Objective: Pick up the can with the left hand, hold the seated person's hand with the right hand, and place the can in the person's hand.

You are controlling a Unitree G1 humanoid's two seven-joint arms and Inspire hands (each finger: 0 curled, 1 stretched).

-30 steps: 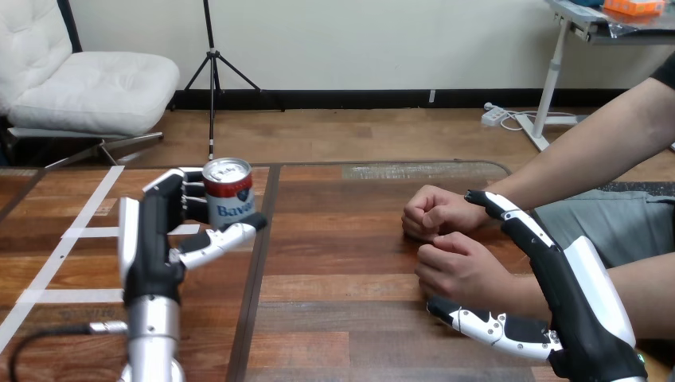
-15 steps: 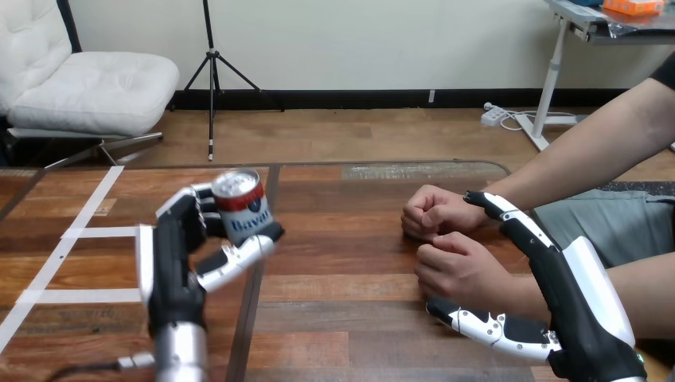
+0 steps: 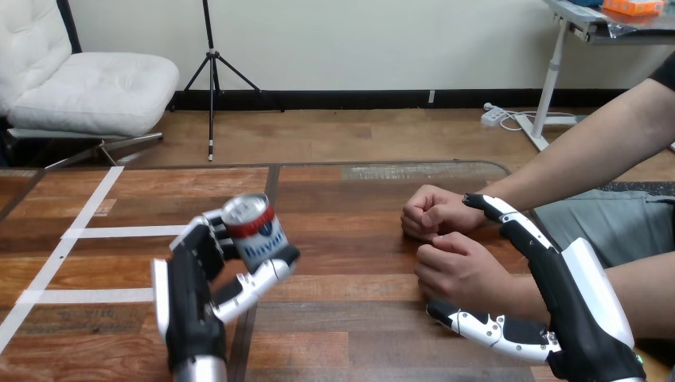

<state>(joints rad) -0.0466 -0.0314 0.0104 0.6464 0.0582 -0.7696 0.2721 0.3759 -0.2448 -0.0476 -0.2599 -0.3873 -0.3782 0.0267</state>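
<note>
So the left robot hand (image 3: 193, 290) has its fingers and thumb curled round the can (image 3: 256, 229). It looks lifted off the table (image 3: 358, 263), over the left half and fairly close to the near edge, and it's tilted with its top leaning left. Over by the right edge, the right robot hand (image 3: 577, 298) is open. Its straight fingers (image 3: 513, 223) run along the far side of the person's nearer hand (image 3: 455, 269) and its thumb (image 3: 481, 322) sits on the near side, so it's bracketing the wrist, not gripping it. Both that hand and the person's farther hand (image 3: 434, 209) are closed fists, well apart from the can. If it were me, I'd level the can while carrying it right, get the right robot hand properly closed on the wrist, and hold off on releasing until the fist opens palm up. As for what's in the can, I honestly can't tell if it's opened or full, so I'd keep it upright.
</note>
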